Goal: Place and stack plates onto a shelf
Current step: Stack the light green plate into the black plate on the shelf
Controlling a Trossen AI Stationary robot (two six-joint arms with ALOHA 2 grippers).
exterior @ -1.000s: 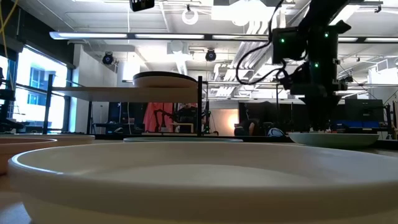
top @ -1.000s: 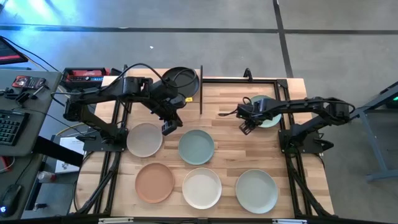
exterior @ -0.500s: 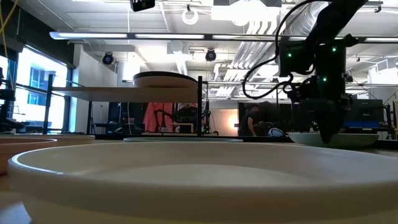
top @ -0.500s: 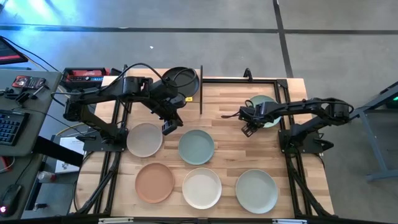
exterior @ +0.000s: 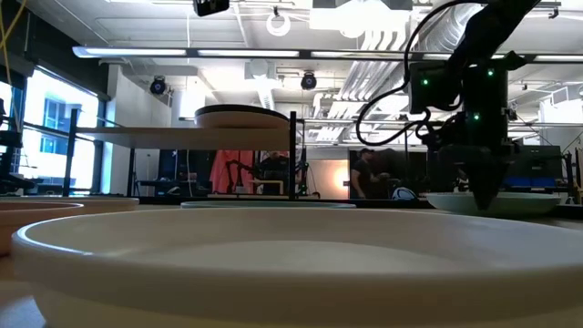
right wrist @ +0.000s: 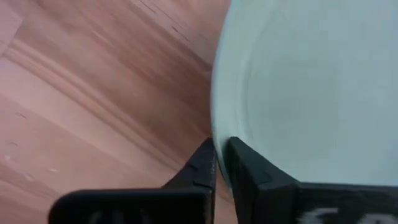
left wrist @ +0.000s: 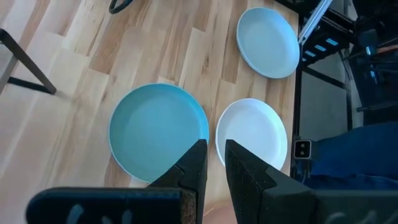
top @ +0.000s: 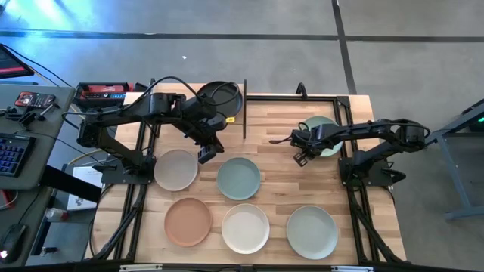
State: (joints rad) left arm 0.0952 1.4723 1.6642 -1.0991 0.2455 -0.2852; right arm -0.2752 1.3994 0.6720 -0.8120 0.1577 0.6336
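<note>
My right gripper (top: 300,157) is down at the left rim of the green plate (top: 325,137), which lies at the table's far right, and is shut on it. My left gripper (top: 206,156) hovers between the grey-beige plate (top: 176,169) and the blue-green plate (top: 239,178). Its fingers stand a narrow gap apart with nothing between them (left wrist: 212,155). A black plate (top: 219,94) rests on the shelf (exterior: 164,137) at the far left. Terracotta (top: 188,221), cream (top: 246,228) and pale grey-green (top: 311,232) plates lie flat along the near edge. My right gripper pinches the green plate's left rim (right wrist: 217,124) between its two fingers, one finger inside the plate and one outside over the wood. The fingers come from above, pointing down. The plate (exterior: 492,202) lies flat on the table.
The shelf's thin black legs (top: 244,109) stand between the two arms. Bare wood lies at the table's middle, between the green plate and the blue-green plate. A black frame (top: 355,189) runs along the table's right edge. A desk with a keyboard (top: 11,155) stands off the left side.
My right gripper has come down a little onto the green plate's left rim and its fingers have shut on it. The plate has stayed flat on the table.
</note>
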